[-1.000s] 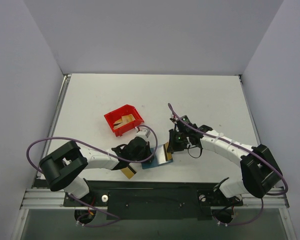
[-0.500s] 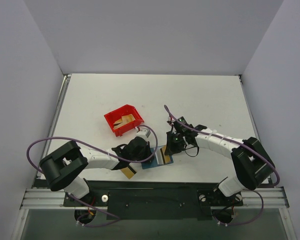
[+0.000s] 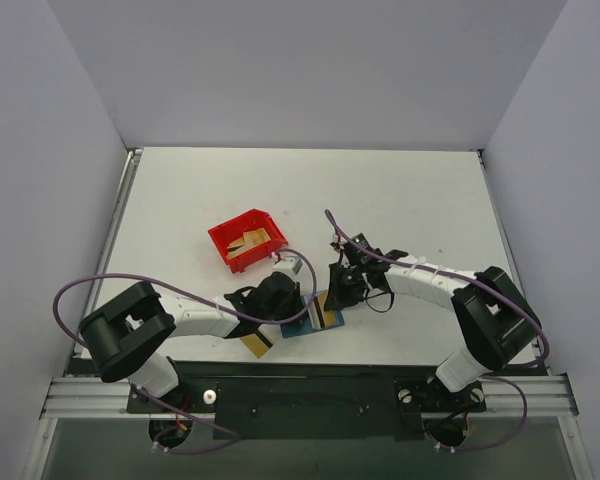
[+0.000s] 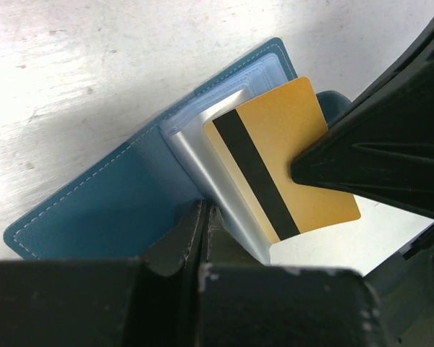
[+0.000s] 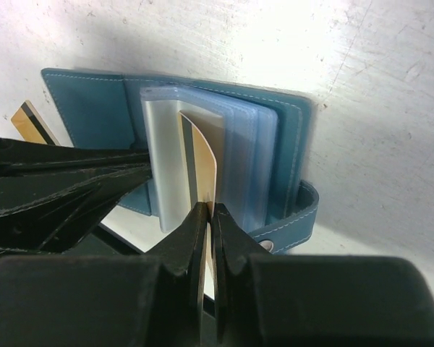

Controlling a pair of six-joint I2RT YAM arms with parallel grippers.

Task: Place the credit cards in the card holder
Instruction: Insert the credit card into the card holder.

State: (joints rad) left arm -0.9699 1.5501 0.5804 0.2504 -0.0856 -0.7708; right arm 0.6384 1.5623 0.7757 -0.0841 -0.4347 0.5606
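Observation:
The teal card holder (image 3: 302, 326) lies open near the table's front edge, between both grippers. In the left wrist view its left flap (image 4: 101, 210) is flat and its clear sleeves (image 4: 202, 144) stand up. My right gripper (image 5: 208, 210) is shut on a gold credit card (image 5: 201, 163) with a dark stripe, and the card's far edge sits among the sleeves; the card also shows in the left wrist view (image 4: 289, 144). My left gripper (image 4: 204, 210) is shut, its tips resting on the holder's inside by the fold. A second credit card (image 3: 258, 343) lies under the left arm.
A red bin (image 3: 246, 238) with more gold cards in it stands behind the left gripper. The holder's snap tab (image 5: 298, 215) sticks out on its right side. The table's front edge is just below the holder.
My right gripper has moved left toward the card holder with the card, bringing the card's edge in among the sleeves. The left gripper has stayed on the holder.

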